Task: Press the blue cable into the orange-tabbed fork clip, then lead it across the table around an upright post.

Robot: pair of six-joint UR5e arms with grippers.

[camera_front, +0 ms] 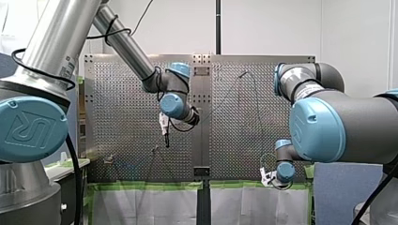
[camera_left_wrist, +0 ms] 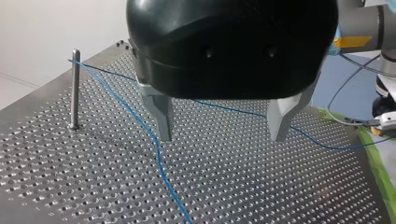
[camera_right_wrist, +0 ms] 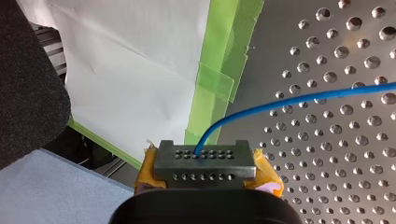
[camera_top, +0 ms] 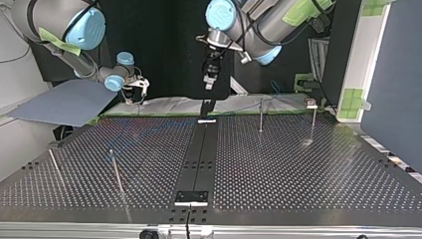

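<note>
Your right claw [camera_right_wrist: 205,158] is closed on the blue cable [camera_right_wrist: 289,100]. The cable comes out from between its yellow-padded fingers and curves away over the perforated surface [camera_top: 298,169]. This claw sits right at the surface's edge. A strip of green tape [camera_right_wrist: 215,84] marks the border just ahead of it, and a white sheet [camera_right_wrist: 130,70] hangs beyond.

Your left claw [camera_left_wrist: 222,138] hangs over the surface with its metal fingers [camera_left_wrist: 159,116] spread wide and nothing between them. The fingertips are well above the holes, not touching.

In the left wrist view the cable meets an upright post [camera_left_wrist: 74,88] near its top, and two runs leave from there. One run passes behind both fingers towards the taped edge. The other runs just beside one fingertip and carries on under the claw. You cannot tell from here whether the cable wraps the post or only leans on it.

In the top view your left claw [camera_top: 209,82] hangs above the far end of the black rail [camera_top: 201,149] that splits the surface down the middle. Your right claw [camera_top: 137,89] is off the far edge at that view's left. Thin posts [camera_top: 261,114] stand well apart on both halves, with wide perforated plate between them.
</note>
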